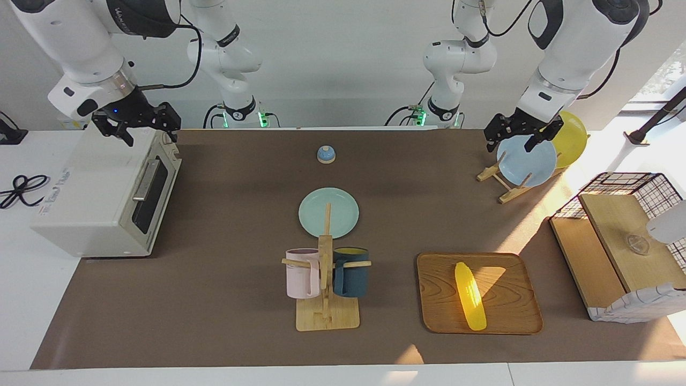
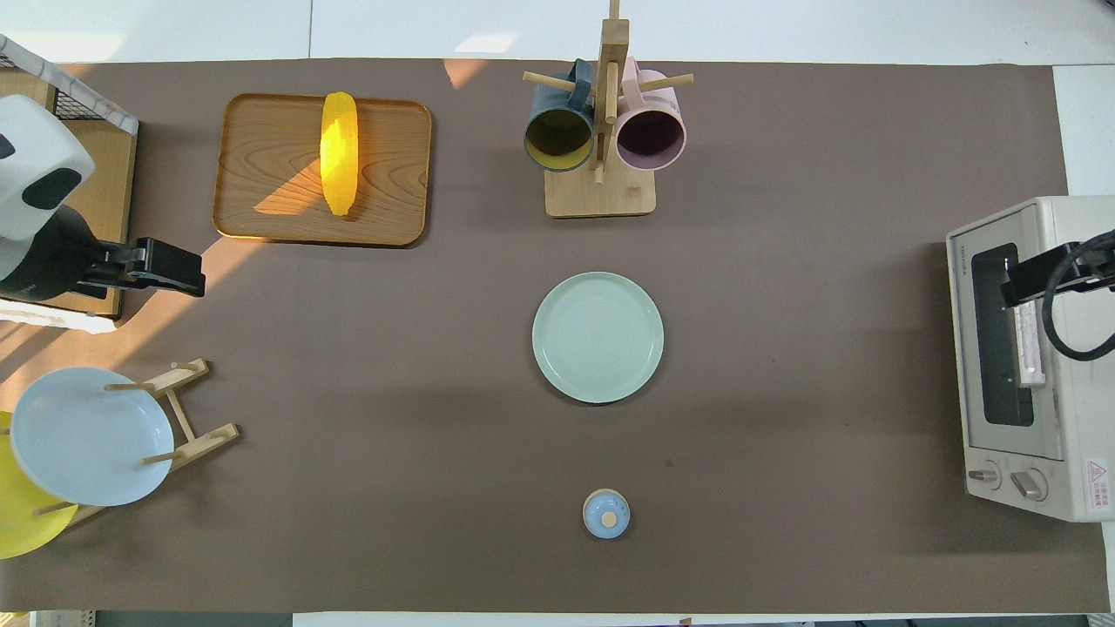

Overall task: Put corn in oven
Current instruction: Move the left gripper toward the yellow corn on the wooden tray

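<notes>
White arms, black cables

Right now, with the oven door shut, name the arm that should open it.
Right. The right gripper hangs open over the oven, near its door handle. The left gripper hangs open over the plate rack, at the table's other end.

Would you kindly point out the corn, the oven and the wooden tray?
corn (image 1: 470, 295): facing view, middle of the cob.
oven (image 1: 151, 188): facing view, its glass door.
wooden tray (image 2: 392, 165): overhead view, bare wood beside the cob.
</notes>
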Motion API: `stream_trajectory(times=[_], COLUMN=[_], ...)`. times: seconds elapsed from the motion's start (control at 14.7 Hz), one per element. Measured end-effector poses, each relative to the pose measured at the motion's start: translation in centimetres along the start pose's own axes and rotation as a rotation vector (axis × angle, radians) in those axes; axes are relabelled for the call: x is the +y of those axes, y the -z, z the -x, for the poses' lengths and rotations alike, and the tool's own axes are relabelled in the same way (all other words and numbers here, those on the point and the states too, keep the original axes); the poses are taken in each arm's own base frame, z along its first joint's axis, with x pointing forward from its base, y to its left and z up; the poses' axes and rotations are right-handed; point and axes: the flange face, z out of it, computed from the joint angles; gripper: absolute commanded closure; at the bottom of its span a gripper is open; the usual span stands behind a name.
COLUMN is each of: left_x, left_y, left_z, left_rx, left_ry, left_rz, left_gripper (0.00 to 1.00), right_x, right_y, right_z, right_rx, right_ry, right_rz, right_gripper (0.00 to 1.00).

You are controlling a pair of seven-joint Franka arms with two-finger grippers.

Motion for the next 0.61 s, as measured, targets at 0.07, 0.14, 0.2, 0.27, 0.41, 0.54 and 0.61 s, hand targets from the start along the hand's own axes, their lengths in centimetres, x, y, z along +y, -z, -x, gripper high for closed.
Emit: stream_trajectory(times=[0.07, 0.14, 0.2, 0.27, 0.41, 0.54, 0.61], left_x=[0.0, 0.0, 0.0, 0.0, 0.0, 0.01, 0.02], left_y=[0.0, 0.0, 0.0, 0.0, 0.01, 0.1, 0.21], left_z=[0.0, 0.0, 0.0, 0.0, -0.01, -0.11, -0.25], left_rx=[0.0, 0.0, 0.0, 0.0, 0.001, 0.011, 0.023], left_ry=[0.0, 0.0, 0.0, 0.0, 0.0, 0.0, 0.0], left_rz=[0.0, 0.0, 0.0, 0.0, 0.0, 0.001, 0.002], left_gripper=[0.0, 0.0, 0.0, 0.0, 0.0, 0.0, 0.0], right_x=[0.0, 0.0, 0.0, 0.0, 0.0, 0.0, 0.0], right_y=[0.0, 0.0, 0.0, 0.0, 0.0, 0.0, 0.0], right_z=[0.0, 0.0, 0.0, 0.0, 0.0, 0.0, 0.0], right_rx=[0.0, 0.0, 0.0, 0.0, 0.0, 0.0, 0.0], right_ry=[0.0, 0.0, 0.0, 0.0, 0.0, 0.0, 0.0], right_rz=[0.0, 0.0, 0.0, 0.0, 0.0, 0.0, 0.0], right_gripper=[0.0, 0.0, 0.0, 0.0, 0.0, 0.0, 0.0])
